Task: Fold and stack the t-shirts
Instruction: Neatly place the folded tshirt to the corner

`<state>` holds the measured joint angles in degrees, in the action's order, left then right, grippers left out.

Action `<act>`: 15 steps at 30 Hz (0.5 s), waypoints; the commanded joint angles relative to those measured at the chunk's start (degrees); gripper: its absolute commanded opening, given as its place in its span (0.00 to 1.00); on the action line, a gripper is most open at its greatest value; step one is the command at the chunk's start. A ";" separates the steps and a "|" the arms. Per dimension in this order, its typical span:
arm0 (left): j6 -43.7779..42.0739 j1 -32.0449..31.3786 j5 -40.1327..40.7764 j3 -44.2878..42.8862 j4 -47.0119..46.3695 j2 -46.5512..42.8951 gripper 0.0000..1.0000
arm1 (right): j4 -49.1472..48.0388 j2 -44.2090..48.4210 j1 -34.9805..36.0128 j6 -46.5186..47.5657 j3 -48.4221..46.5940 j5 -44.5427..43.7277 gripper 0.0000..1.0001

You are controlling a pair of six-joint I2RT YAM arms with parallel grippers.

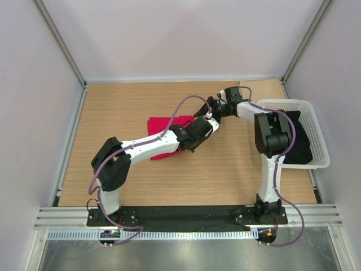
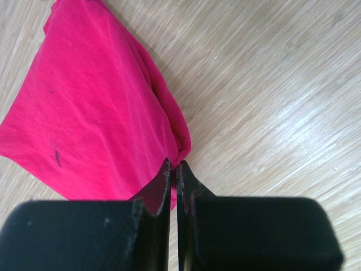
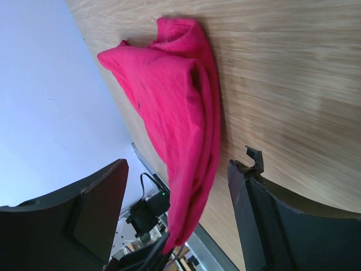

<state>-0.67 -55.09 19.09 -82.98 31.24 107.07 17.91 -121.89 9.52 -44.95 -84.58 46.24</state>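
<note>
The wooden table (image 1: 225,169) carries a white lattice basket (image 1: 317,135) at its right edge. One crimson t-shirt (image 1: 163,123) lies bunched at the far middle, left of the basket. The left gripper (image 2: 174,166) is closed, pinching the cloth's folded edge. The right gripper (image 3: 183,161) stands wide apart astride the cloth, holding nothing.

A light wood-grained table (image 1: 225,175) is seen. A crimson t-shirt (image 1: 161,123) is laid directly on it, bunched into loose folds, to the left of a white lattice basket (image 1: 317,131) and well apart from it. The basket is set at the table's right edge. The shirt's end nearer the basket is lifted off the wood.
</note>
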 commanded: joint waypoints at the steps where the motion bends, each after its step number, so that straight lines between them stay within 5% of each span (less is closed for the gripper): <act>1: 0.32 0.25 -0.46 -0.43 0.83 -3.71 0.00 | -5.52 -1.07 1.46 -4.45 -0.24 1.05 0.78; 15: 0.23 0.86 -0.55 0.27 1.01 -6.61 0.00 | -4.73 -4.24 7.97 -3.12 1.17 -3.08 0.75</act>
<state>-0.54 -54.35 18.85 -82.96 32.49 103.96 14.92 -124.79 15.75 -47.00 -83.66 44.69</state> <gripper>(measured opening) 0.012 0.757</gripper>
